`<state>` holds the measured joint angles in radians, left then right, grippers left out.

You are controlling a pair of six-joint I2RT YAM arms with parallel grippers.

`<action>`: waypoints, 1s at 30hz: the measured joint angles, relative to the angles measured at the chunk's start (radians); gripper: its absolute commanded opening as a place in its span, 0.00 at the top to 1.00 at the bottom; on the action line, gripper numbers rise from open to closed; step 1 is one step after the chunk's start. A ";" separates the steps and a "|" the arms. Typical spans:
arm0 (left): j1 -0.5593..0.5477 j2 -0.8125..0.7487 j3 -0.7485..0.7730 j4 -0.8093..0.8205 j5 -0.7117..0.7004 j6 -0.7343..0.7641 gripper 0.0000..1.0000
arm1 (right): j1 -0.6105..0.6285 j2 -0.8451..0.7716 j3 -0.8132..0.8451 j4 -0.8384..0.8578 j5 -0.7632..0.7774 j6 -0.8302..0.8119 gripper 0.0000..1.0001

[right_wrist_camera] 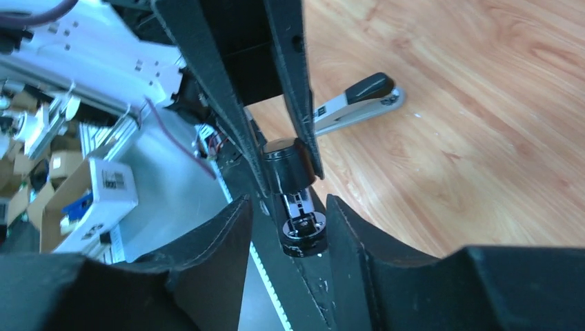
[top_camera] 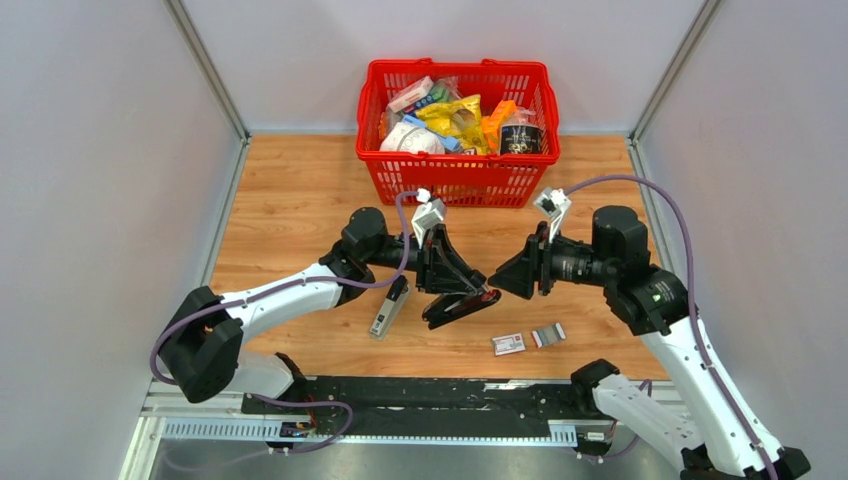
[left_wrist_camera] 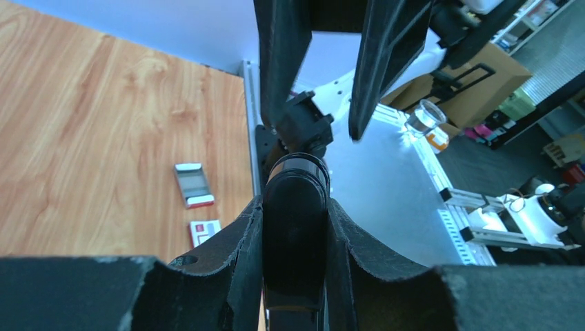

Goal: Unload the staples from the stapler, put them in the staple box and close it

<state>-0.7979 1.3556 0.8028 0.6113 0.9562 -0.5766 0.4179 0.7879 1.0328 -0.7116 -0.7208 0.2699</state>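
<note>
Top external view: the left gripper (top_camera: 447, 272) is clamped tight on the black stapler (top_camera: 462, 305). The right gripper (top_camera: 503, 278) has its fingers apart, one on each side of the stapler's end. Grey staples (top_camera: 548, 335) lie on the table (top_camera: 300, 190), just beside a small box (top_camera: 508, 344).

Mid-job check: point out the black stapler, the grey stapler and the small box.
black stapler (top_camera: 460, 306): top view, middle of its body.
grey stapler (top_camera: 388, 309): top view, middle of its top arm.
small box (top_camera: 508, 344): top view, its labelled face.
</note>
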 measured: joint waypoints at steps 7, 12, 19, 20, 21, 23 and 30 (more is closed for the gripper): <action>0.000 0.000 -0.004 0.127 0.023 -0.091 1.00 | 0.119 0.023 0.003 0.007 0.036 -0.032 0.72; 0.002 0.000 -0.004 0.157 0.026 -0.118 1.00 | 0.123 0.021 0.003 0.013 0.056 -0.041 0.72; 0.012 0.000 -0.009 0.195 0.027 -0.147 1.00 | 0.127 0.021 0.003 0.022 0.053 -0.050 0.73; 0.016 0.000 -0.010 0.204 0.027 -0.155 1.00 | 0.129 0.020 0.002 0.022 0.053 -0.051 0.73; 0.019 0.000 -0.011 0.216 0.029 -0.165 1.00 | 0.131 0.020 0.001 0.024 0.052 -0.051 0.73; 0.024 0.000 -0.015 0.240 0.030 -0.185 1.00 | 0.133 0.019 -0.002 0.037 0.050 -0.051 0.74; 0.035 0.038 -0.024 0.360 0.038 -0.282 1.00 | 0.142 -0.005 -0.035 0.089 0.042 -0.049 0.77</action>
<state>-0.7628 1.3937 0.7792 0.9718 0.9943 -0.8585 0.5594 0.7830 0.9977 -0.6224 -0.6788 0.2211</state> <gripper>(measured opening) 0.393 0.229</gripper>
